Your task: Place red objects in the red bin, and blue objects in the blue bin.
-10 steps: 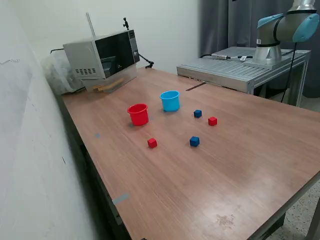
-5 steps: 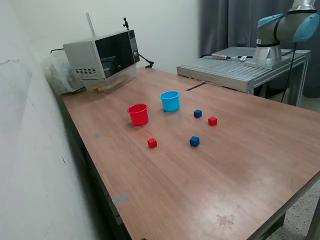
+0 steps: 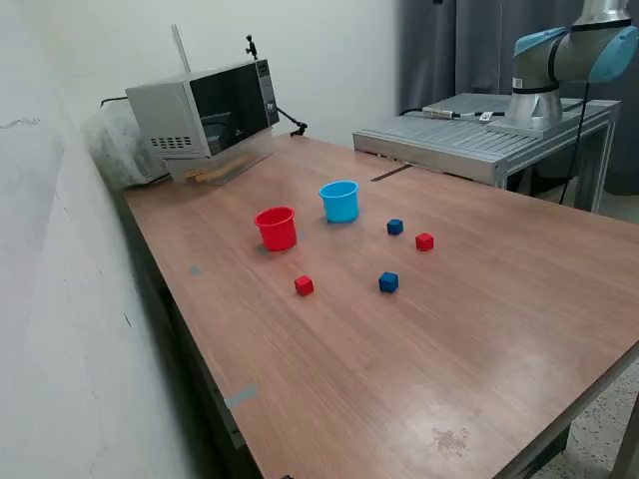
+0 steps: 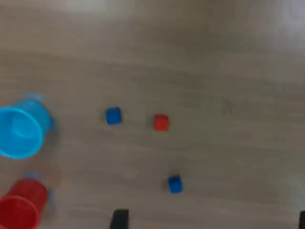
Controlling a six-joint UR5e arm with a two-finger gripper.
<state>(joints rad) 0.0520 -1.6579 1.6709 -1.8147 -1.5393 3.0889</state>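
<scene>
On the wooden table stand the red bin and the light blue bin, both upright. Four small cubes lie around them: one red cube in front of the red bin, another red cube further to the exterior view's right, one blue cube and a second blue cube. The wrist view looks down from high up on the blue bin, the red bin, two blue cubes and one red cube. My gripper shows only as two dark tips far apart, holding nothing.
A microwave sits at the table's far corner by the wall. A metal platform carrying the arm's base adjoins the far side. The table ends close on the exterior view's left and near sides.
</scene>
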